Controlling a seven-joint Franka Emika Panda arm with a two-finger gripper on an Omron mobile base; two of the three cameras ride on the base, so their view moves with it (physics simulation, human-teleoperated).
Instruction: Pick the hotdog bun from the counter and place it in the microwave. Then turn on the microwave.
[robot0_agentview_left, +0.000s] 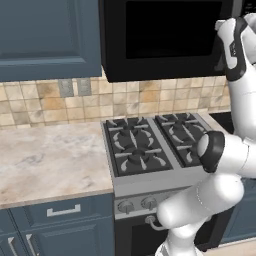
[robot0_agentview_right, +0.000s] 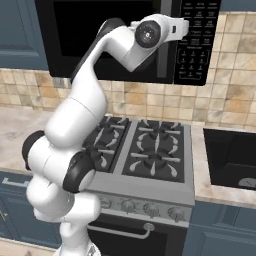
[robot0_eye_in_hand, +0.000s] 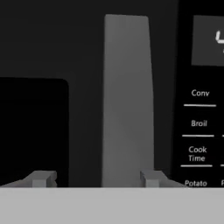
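Observation:
The black microwave (robot0_agentview_left: 165, 35) hangs above the stove with its door shut. Its grey handle strip (robot0_eye_in_hand: 127, 100) runs upright between the dark glass door (robot0_eye_in_hand: 33, 131) and the keypad (robot0_eye_in_hand: 197, 124). My gripper (robot0_eye_in_hand: 97, 179) is raised to the microwave's front, right at that strip, and is open. The strip stands between the jaws: the right fingertip (robot0_eye_in_hand: 151, 178) is at its edge and the left fingertip (robot0_eye_in_hand: 43, 178) is well apart from it. In the right base view my hand (robot0_agentview_right: 160, 31) reaches the handle (robot0_agentview_right: 166, 55). The hotdog bun is out of view. The marbled counter (robot0_agentview_left: 50, 155) lies left of the stove.
A black gas stove (robot0_agentview_left: 145, 145) with knobs on its front sits directly under the microwave. A dark sink (robot0_agentview_right: 232, 160) is set in the counter to the right. Blue wall cabinets (robot0_agentview_left: 50, 35) flank the microwave. The arm's elbow (robot0_agentview_left: 220, 152) hangs over the stove's front right.

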